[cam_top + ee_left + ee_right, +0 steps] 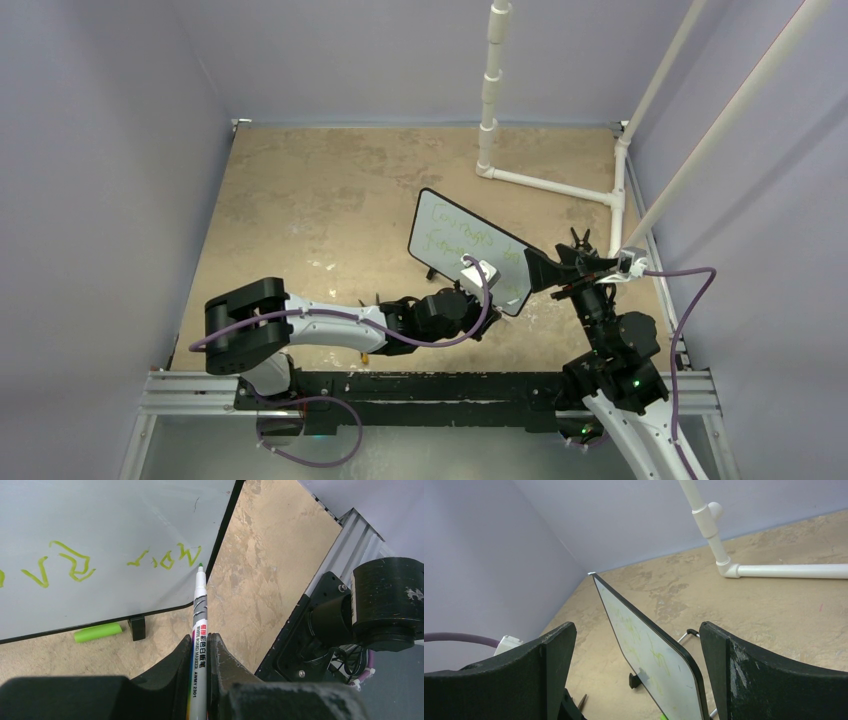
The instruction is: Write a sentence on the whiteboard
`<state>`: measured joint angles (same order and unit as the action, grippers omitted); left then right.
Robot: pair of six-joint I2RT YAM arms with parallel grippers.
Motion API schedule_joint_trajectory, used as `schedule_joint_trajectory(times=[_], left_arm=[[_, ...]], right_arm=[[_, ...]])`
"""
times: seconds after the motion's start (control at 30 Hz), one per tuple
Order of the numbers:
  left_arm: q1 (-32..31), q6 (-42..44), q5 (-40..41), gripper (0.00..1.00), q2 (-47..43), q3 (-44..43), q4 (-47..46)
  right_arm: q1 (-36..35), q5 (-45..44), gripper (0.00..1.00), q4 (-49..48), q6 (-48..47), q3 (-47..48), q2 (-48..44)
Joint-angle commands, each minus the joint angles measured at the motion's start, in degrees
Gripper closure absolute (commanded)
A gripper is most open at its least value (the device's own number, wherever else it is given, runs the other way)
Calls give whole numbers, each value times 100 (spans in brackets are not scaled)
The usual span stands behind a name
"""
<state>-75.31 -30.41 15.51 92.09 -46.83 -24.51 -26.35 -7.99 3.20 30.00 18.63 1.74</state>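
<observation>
**Marker poised at the end of the line, board flanked by an open pincer**

The left gripper (pixel 200 647) is clamped tight on the barrel of a white marker (pixel 199 611). It grips low on the barrel, so a long stretch of pen sticks out ahead of the fingertips; that reach probably lets the green nib get to the board without the fingers bumping it.

Straight ahead of this pincer stands the whiteboard (pixel 100 515), propped on its small black foot (pixel 136 628) and leaning back. The nib sits over the board's face, hard by the black frame. Whether it is touching the surface cannot be told.

The sentence (pixel 462 236) runs in two green rows across the face, and its nearest letters lie just left of the nib. The writing looks close to finished, since there is hardly any room left on that row.

Below the pincer's reach, a green cap (pixel 98 632) lies on the table (pixel 320 200) under the board's lower edge.

Further right, the right gripper (pixel 638 630) has its jaws spread wide and grips nothing. The board's end edge stands between them, apparently clear of both fingers. It is likely placed to catch or steady the board if the pen's push tips it.

Beyond that pincer, well apart, is a white pipe frame (pixel 545 185).
</observation>
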Motion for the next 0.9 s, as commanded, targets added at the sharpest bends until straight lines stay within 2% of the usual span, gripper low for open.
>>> schedule_joint_trajectory(times=[0.0, 0.87], left_arm=[[-28, 21, 136, 100, 71, -229, -115], [-25, -74, 315, 100, 62, -263, 52]], right_arm=[[-24, -45, 4, -48, 6, 1, -80], [-22, -48, 4, -48, 6, 0, -93]])
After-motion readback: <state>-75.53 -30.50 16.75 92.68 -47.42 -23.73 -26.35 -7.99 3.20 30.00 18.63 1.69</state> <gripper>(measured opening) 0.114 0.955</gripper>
